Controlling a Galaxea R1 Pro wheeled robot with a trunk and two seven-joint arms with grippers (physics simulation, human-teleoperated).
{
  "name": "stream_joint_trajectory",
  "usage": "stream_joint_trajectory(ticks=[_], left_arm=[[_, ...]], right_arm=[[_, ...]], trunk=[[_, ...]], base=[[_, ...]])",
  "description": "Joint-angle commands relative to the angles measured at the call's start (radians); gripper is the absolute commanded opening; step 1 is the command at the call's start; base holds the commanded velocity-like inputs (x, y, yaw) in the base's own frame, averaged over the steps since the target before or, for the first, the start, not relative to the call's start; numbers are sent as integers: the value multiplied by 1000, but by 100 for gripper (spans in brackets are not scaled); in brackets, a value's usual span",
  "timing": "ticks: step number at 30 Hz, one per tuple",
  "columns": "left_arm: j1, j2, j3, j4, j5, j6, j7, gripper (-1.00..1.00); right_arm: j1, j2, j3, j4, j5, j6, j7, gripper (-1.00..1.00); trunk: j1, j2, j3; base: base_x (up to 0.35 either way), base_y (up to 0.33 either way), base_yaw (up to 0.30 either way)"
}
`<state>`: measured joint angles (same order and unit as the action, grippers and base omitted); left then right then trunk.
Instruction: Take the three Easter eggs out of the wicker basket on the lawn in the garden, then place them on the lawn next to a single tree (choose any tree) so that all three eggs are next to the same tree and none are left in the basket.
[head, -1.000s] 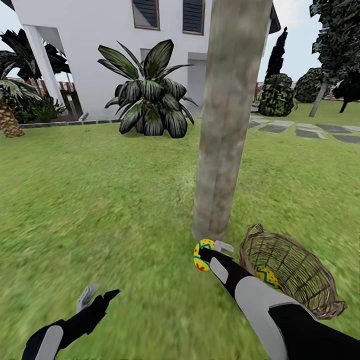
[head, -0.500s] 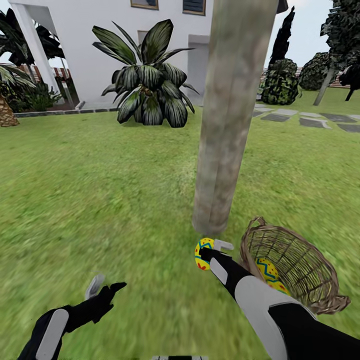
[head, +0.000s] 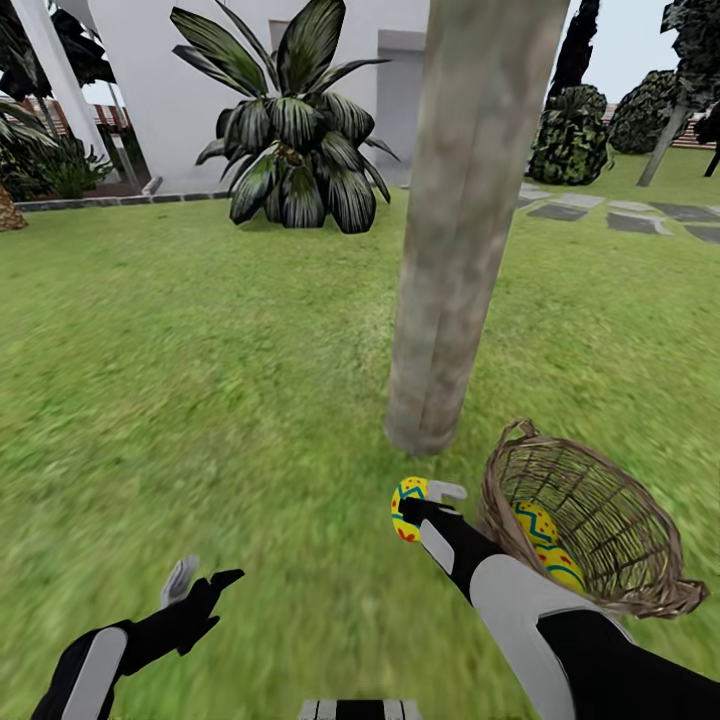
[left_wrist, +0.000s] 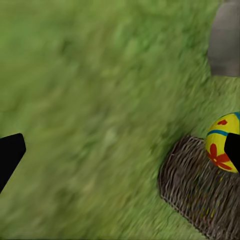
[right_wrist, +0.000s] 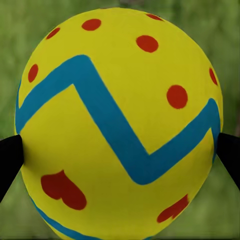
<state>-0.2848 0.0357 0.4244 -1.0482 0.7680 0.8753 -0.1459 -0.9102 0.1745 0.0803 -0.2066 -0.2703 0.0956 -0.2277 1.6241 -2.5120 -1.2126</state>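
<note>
A smooth yellow egg (head: 408, 506) (blue zigzag, red spots) sits clamped in the right gripper (head: 425, 502), low over the lawn (head: 200, 380) just short of the tree (head: 455, 230), whose mottled grey trunk runs off the top. At the egg's 3 o'clock tilts the twig basket (head: 590, 530), two more eggs in it largely in view. The left gripper (head: 200, 583), at 8 o'clock, is spread and holds nothing.

The head camera tilted downward (the whole scene slid up), and the black left gripper (head: 200, 585) edged slightly toward the thick pale grey-brown tree trunk (head: 455, 260).
</note>
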Motion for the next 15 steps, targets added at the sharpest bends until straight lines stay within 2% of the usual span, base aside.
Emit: stream_joint_trajectory(ticks=[1, 9, 12, 15], left_arm=[[-1, 0, 3, -1, -6, 7, -7, 100], [0, 3, 4, -11, -3, 29, -24, 100], [-2, 27, 3, -15, -1, 83, -79, 100], [-9, 53, 4, -14, -2, 108, -112, 100]], right_arm=[[-1, 0, 9, -2, -7, 6, -7, -100], [-1, 0, 9, -2, -7, 6, -8, -100], [-1, 0, 9, -2, -7, 6, -8, -100], [-1, 0, 9, -2, -7, 6, -9, -100]], trunk=[[0, -1, -5], [4, -2, -36], [5, -3, -47], [6, -4, -55]], base=[[0, 0, 0], [0, 0, 0], [0, 0, 0], [0, 0, 0]])
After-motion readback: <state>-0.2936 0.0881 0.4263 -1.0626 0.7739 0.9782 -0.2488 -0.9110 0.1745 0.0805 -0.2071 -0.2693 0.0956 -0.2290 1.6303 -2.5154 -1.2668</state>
